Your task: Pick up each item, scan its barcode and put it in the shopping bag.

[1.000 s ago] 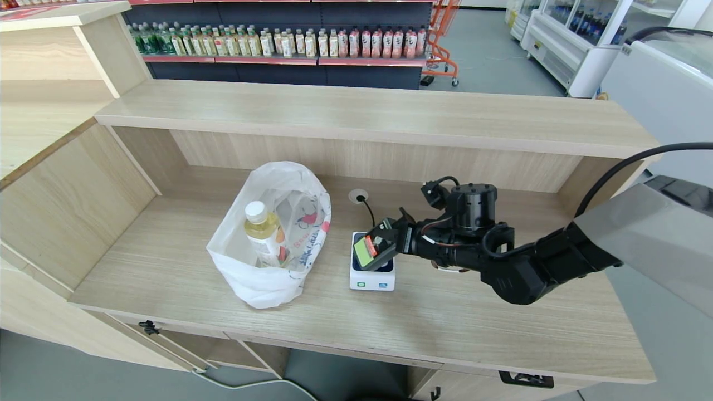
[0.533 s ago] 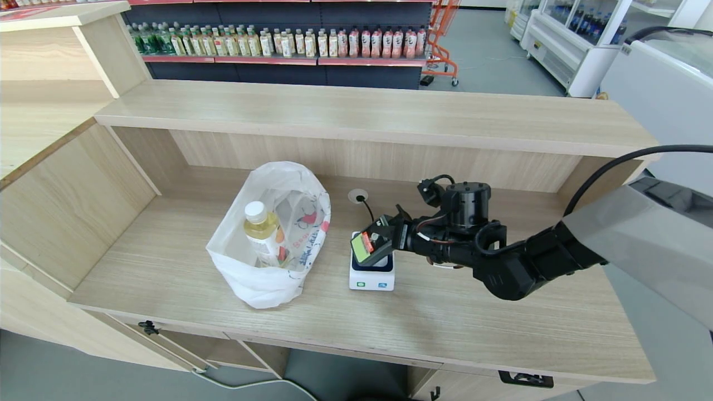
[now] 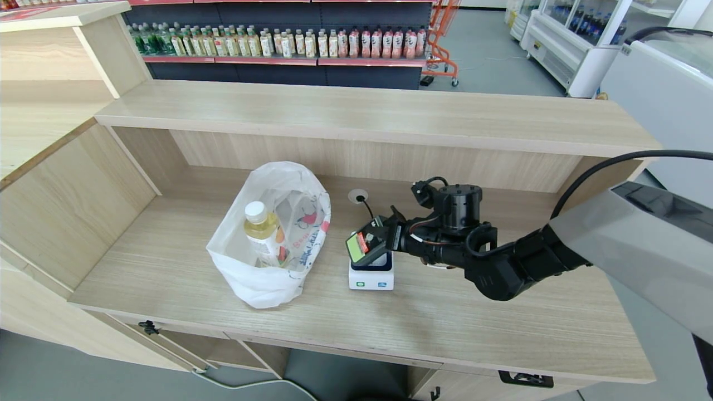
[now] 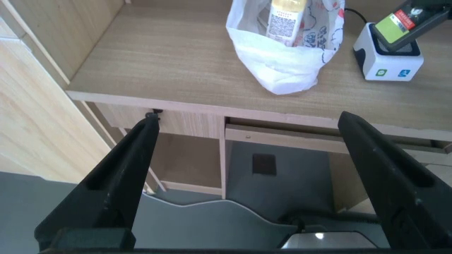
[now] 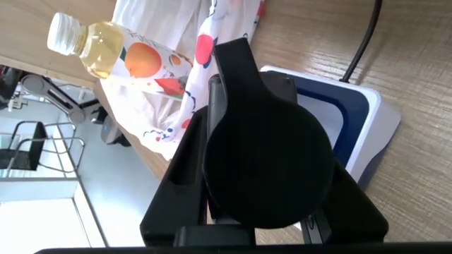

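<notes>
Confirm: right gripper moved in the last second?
Yes. The right gripper, shut on the green item, drifted across the fixed scanner toward the shopping bag.

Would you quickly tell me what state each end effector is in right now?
Left end effector: open, holding nothing.
Right end effector: closed on a small green item, above the scanner.
</notes>
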Robot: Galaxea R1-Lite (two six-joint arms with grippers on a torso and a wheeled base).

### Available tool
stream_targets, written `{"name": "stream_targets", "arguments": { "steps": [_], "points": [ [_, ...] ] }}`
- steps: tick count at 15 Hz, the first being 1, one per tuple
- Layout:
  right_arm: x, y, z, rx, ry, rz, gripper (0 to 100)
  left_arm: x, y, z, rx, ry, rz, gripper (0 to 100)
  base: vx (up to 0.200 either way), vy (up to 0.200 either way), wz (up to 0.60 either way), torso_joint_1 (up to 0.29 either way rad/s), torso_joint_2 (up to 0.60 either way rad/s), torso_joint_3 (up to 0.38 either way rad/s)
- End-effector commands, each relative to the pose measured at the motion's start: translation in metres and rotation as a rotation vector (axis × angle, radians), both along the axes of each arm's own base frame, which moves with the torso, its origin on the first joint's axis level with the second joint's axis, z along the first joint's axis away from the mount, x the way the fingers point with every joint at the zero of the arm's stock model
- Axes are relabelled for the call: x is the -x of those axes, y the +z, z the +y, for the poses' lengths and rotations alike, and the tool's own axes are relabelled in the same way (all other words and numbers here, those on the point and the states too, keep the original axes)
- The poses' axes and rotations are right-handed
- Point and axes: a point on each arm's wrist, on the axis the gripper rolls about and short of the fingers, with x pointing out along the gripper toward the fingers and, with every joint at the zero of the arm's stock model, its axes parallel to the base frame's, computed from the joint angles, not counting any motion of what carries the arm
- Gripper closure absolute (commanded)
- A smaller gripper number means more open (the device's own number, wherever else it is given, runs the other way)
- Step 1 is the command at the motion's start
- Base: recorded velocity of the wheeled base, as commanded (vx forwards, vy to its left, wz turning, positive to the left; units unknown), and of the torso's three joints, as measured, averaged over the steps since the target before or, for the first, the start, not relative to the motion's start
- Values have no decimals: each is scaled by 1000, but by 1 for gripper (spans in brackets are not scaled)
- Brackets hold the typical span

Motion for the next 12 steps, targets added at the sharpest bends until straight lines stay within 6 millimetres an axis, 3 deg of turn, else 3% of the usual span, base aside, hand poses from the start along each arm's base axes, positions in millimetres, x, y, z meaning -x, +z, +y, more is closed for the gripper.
{"name": "stream_targets", "arguments": {
  "steps": [1,9,11,12],
  "points": [
    [-2,-4,3,4,2,5,100,0,0,0,0,0,0,0,0,0,0,0,0,0],
    [2,0,6,2,10,-2,100,0,0,0,-1,0,0,0,0,0,0,0,0,0],
    [5,8,4,-1,8,-20,100,0,0,0,-1,0,0,0,0,0,0,0,0,0],
    [7,21,3,21,18,-94,100,0,0,0,0,0,0,0,0,0,0,0,0,0]
  ]
}}
